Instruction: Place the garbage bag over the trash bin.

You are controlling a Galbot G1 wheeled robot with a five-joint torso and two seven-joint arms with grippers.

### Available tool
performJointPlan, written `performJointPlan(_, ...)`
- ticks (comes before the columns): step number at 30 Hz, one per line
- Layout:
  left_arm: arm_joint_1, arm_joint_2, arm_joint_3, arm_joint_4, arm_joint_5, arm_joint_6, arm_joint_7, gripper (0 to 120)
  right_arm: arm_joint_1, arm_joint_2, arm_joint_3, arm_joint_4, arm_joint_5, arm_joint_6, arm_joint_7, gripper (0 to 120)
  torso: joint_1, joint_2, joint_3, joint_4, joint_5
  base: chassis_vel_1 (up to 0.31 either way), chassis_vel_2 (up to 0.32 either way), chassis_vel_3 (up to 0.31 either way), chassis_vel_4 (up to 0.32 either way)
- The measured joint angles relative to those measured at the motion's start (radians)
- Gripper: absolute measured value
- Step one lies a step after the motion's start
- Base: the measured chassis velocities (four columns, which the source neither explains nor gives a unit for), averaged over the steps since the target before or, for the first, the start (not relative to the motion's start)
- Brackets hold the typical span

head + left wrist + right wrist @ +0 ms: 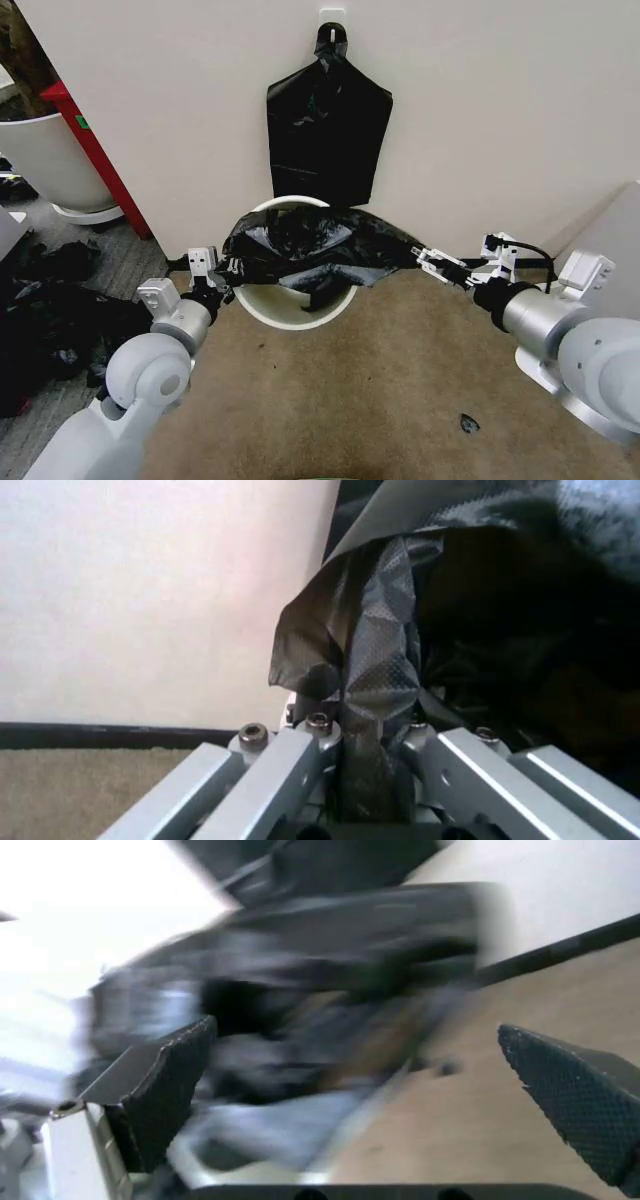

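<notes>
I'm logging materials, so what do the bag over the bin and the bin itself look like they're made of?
The garbage bag looks like thin black plastic film: glossy, crinkled, finely embossed where the left gripper pinches it. The trash bin appears to be smooth cream-white molded plastic with a rolled rim.

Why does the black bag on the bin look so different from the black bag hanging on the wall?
The garbage bag is crumpled and stretched sideways across the trash bin; the hanging bag lies flat and smooth against the wall. The garbage bag's one end is pinched by the left gripper, with the right gripper open by its other end; the hanging bag dangles from a hook. Both are shiny black plastic.
</notes>
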Motion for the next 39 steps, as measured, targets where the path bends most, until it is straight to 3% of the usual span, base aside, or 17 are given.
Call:
performJointPlan(4, 0.02, -0.011, 0.001, -0.002, 0.034, -0.052, 0.021, 1, 0.048, 0.012, -0.037, -0.001, 0.06, 0.051, -0.023, 100, 0.0, 0.0, 0.0, 0.0, -0.0001, 0.0, 0.0, 0.0, 0.0)
performJointPlan(14, -0.018, -0.026, 0.017, 0.018, 0.039, -0.066, 0.007, 1, 0.11, 0.004, -0.036, -0.001, 0.258, 0.074, -0.021, 100, 0.0, 0.0, 0.0, -0.0002, 0.0, 0.0, 0.0, 0.0, 0.0)
performJointPlan(19, -0.055, -0.019, 0.04, 0.027, 0.035, -0.074, 0.006, 1, 0.128, 0.046, -0.077, -0.002, 0.338, 0.104, 0.005, 100, 0.0, 0.0, 0.0, -0.0002, -0.0001, 0.0, 0.0, 0.0, 0.0)
performJointPlan(28, -0.069, -0.008, 0.069, 0.032, 0.057, -0.12, 0.054, 1, 0.108, 0.126, -0.118, -0.002, 0.392, 0.198, 0.082, 100, 0.0, 0.0, 0.0, -0.0001, 0.0, 0.0, 0.0, 0.0, 0.0)
performJointPlan(39, -0.045, 0.005, 0.067, 0.013, 0.107, -0.157, 0.116, 1, 0.085, 0.136, -0.118, -0.002, 0.384, 0.225, 0.097, 96, 0.0, 0.0, 0.0, -0.0001, 0.0, 0.0, 0.0, 0.0, 0.0)
